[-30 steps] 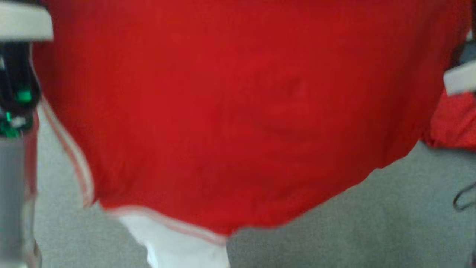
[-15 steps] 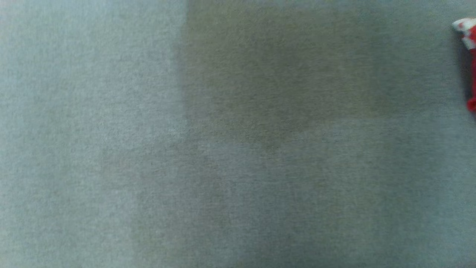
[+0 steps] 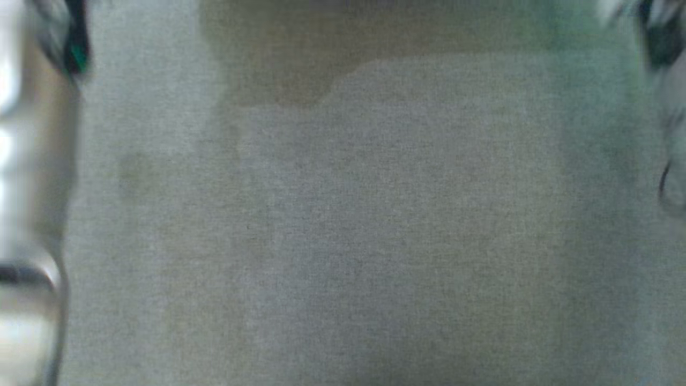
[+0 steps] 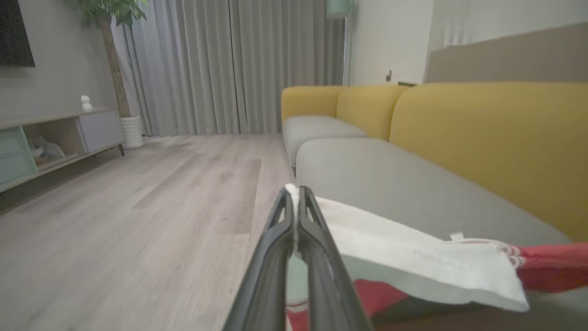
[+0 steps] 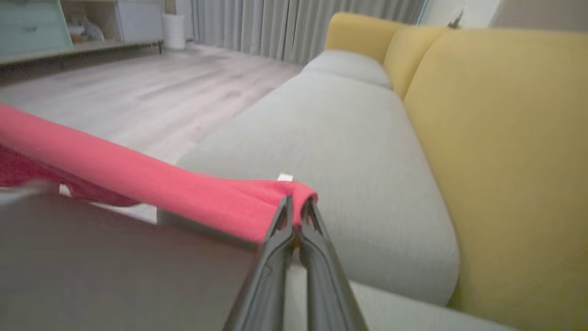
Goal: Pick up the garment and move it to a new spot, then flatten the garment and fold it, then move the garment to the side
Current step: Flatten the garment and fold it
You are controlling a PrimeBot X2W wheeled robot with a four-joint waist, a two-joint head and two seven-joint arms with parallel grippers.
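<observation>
Plainly pressed together at the left gripper (image 4: 296,193), long dark fingers (image 4: 275,257) pinching a white-hemmed corner of the garment (image 4: 404,257) at the very tips; likewise clamped at the right gripper (image 5: 296,207), tips nipping a rolled red fold of the same garment (image 5: 138,177); no gap to be seen between either pair of jaws. Strung out between the two grips, lifted at the held ends; sagging red and white below the left fingers; whether touching the cushion lower down, cannot tell. Held over the grey seat of a sofa (image 4: 390,184), near its front edge; yellow backrest (image 5: 505,161) close behind, on the right of both wrist views; wide wooden floor (image 4: 138,207) beyond the front edge, stretching to a low cabinet (image 4: 55,138) and grey curtains (image 4: 220,64). Seen from the head: plain grey cushion fabric (image 3: 375,214), blurred, with a pale forearm (image 3: 27,187) at the left edge. Counted: one garment; two grippers; three grey seat cushions; one potted plant (image 4: 110,27) beside the cabinet.
</observation>
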